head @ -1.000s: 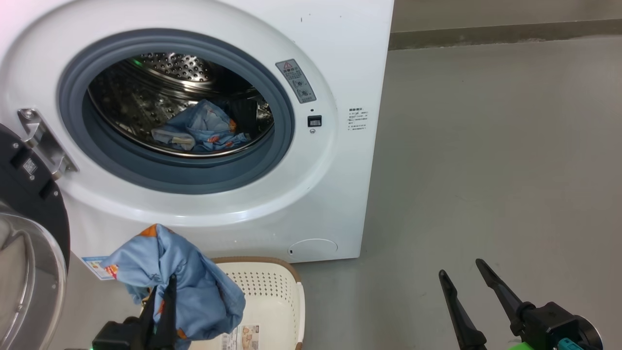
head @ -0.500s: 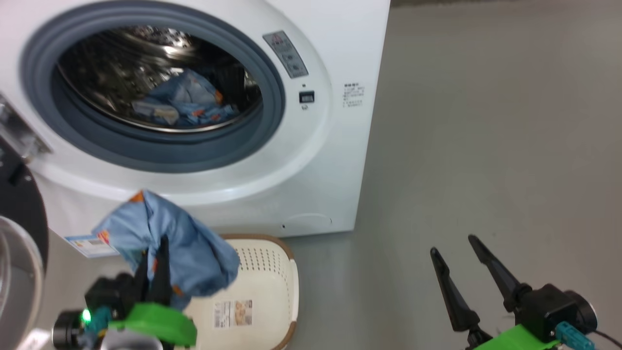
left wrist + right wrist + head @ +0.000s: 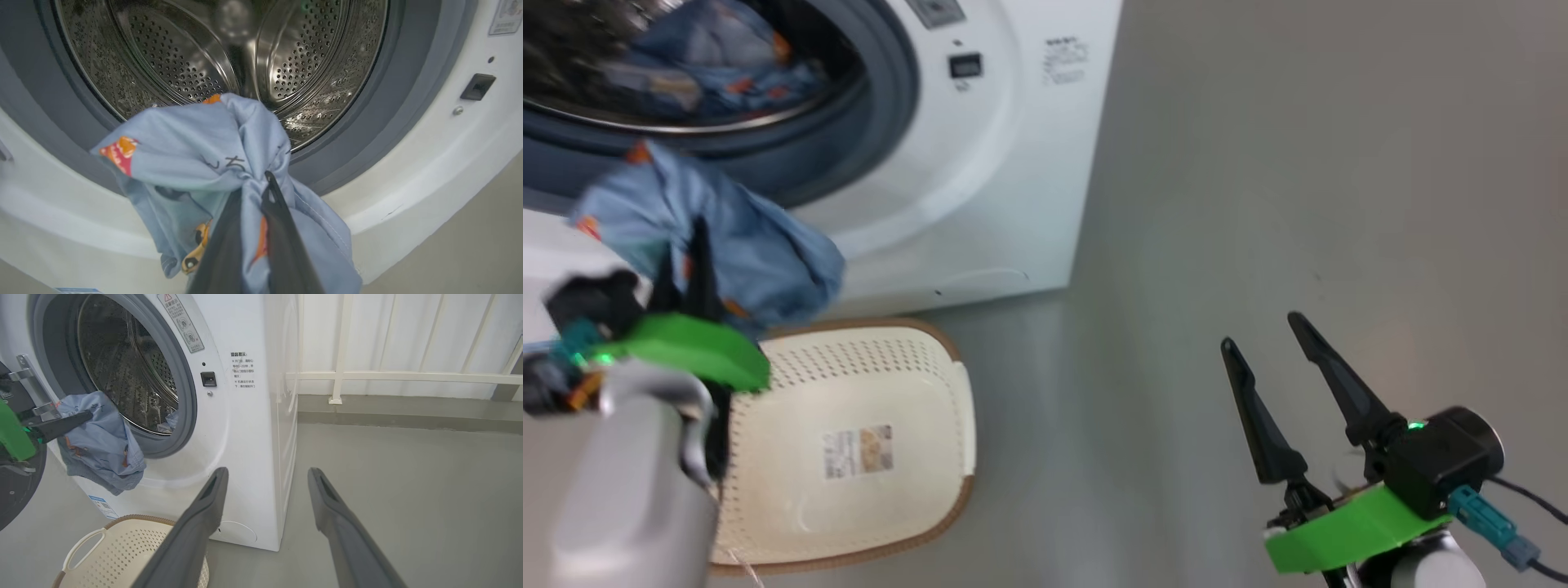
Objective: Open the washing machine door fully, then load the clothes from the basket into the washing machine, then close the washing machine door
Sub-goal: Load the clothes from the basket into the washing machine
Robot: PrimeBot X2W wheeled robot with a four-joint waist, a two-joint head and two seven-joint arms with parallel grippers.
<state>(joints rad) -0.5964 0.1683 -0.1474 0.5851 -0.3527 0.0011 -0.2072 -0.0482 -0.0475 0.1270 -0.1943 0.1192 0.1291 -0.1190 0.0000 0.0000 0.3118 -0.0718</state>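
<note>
One garment [image 3: 711,57] in drum [image 3: 184,61], label [image 3: 858,451] in basket [image 3: 849,359], left pincer [image 3: 253,185] clamped on clothes [image 3: 184,155], right pincer [image 3: 1260,331] apart.

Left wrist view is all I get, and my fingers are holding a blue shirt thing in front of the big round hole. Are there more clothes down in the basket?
Observer: None that I can see. In the head view, the visible part of the basket has just a paper label on its bottom.
Operator: What's my other hand doing?
Observer: The right gripper is open and holds nothing. It hangs over the grey floor, off to the right of the washing machine.
</note>
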